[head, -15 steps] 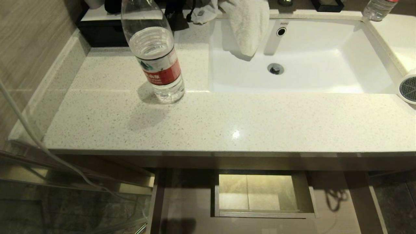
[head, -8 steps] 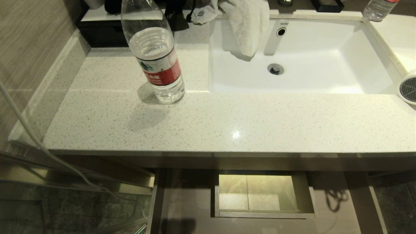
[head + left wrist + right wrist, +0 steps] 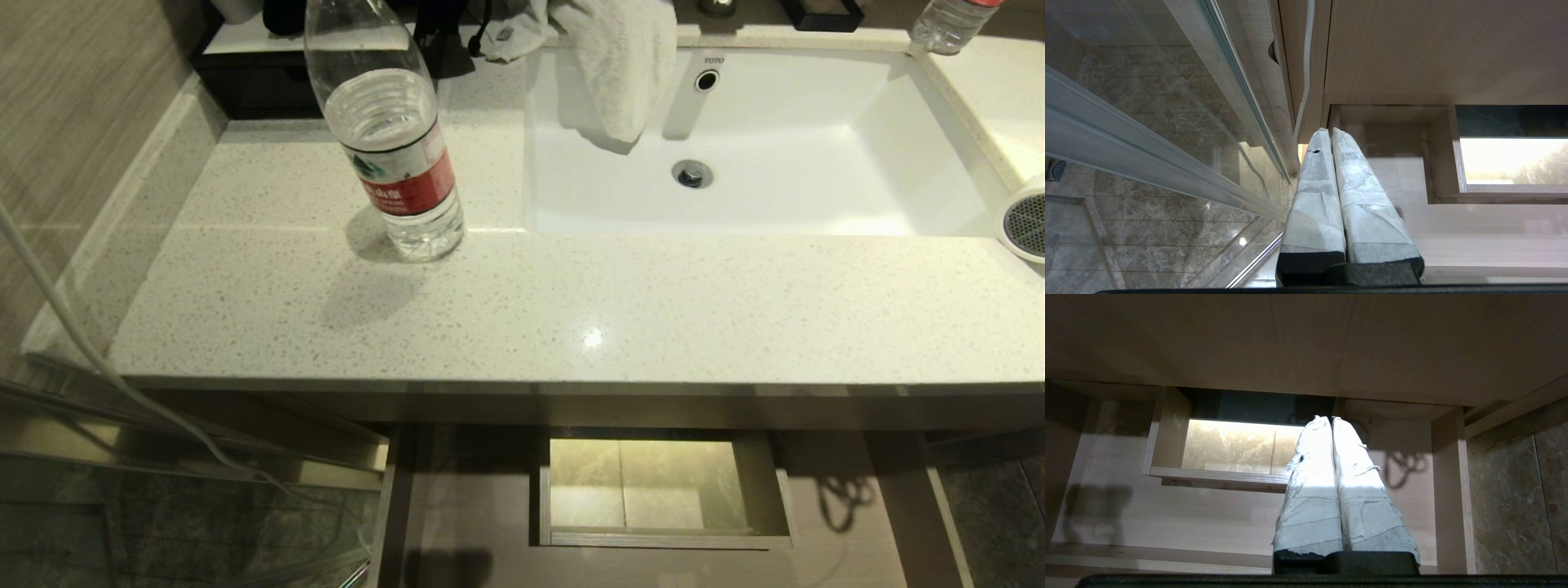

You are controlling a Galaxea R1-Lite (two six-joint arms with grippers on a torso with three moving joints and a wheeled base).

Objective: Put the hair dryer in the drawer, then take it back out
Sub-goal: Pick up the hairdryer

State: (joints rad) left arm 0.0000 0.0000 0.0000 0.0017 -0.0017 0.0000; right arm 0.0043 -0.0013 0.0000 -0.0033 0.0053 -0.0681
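Observation:
The white hair dryer [image 3: 1027,222] lies at the counter's far right edge, only its grey mesh end showing. Below the counter the wood-grain drawer [image 3: 457,506] stands pulled out, pale inside, with a boxed rectangular cut-out [image 3: 653,490] at its middle. Neither gripper appears in the head view. My left gripper [image 3: 1327,130] hangs shut and empty over the drawer's [image 3: 1453,228] left end. Over the right part of the drawer [image 3: 1208,514], my right gripper [image 3: 1329,417] is also shut and empty. Both are far from the dryer.
A clear red-labelled water bottle [image 3: 392,139] stands on the speckled counter [image 3: 653,310] left of the sink [image 3: 816,106]. A white towel [image 3: 620,65] droops into the basin. Another bottle [image 3: 947,23] is at the back right. A white cable [image 3: 73,327] and a glass panel [image 3: 1147,134] are at the left.

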